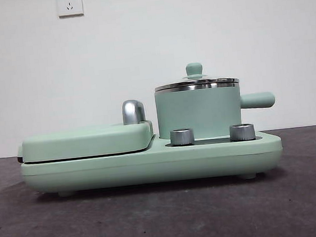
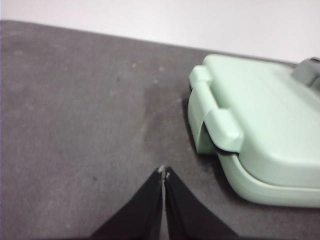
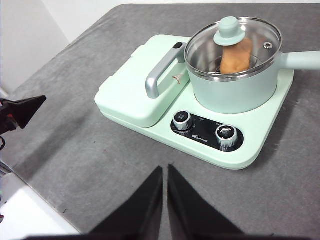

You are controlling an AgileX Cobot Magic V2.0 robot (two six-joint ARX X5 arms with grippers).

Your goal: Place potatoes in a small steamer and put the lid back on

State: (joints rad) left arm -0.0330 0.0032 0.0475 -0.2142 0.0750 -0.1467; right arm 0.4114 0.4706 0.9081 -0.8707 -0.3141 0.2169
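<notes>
The small steamer (image 1: 199, 113) is sitting upright on the right half of the mint green cooker base (image 1: 151, 164), its stubby handle (image 1: 257, 100) pointing off to the right in the front view, and the lid (image 1: 196, 83) is resting squarely on the steel rim with its little green knob on top. Through the glass in the right wrist view the potato (image 3: 236, 56) is showing inside the pot, orange-brown and leaning upright, though the knob is covering part of it, so its exact pose is hard to call. Beside the steamer, the flat griddle cover (image 1: 87, 141) is lying closed on the left half of the base, its chrome handle (image 3: 161, 76) standing just next to the pot wall. Two silver dials (image 3: 183, 120) are sitting along the front edge below the steamer. The right gripper (image 3: 165, 171) is hovering over the grey table (image 3: 100, 165) in front of the cooker, well apart from it, its jaws pressed together on nothing. The left gripper (image 2: 164, 172) is hanging low over the table just beside the griddle end of the base, jaws likewise clenched and empty.
</notes>
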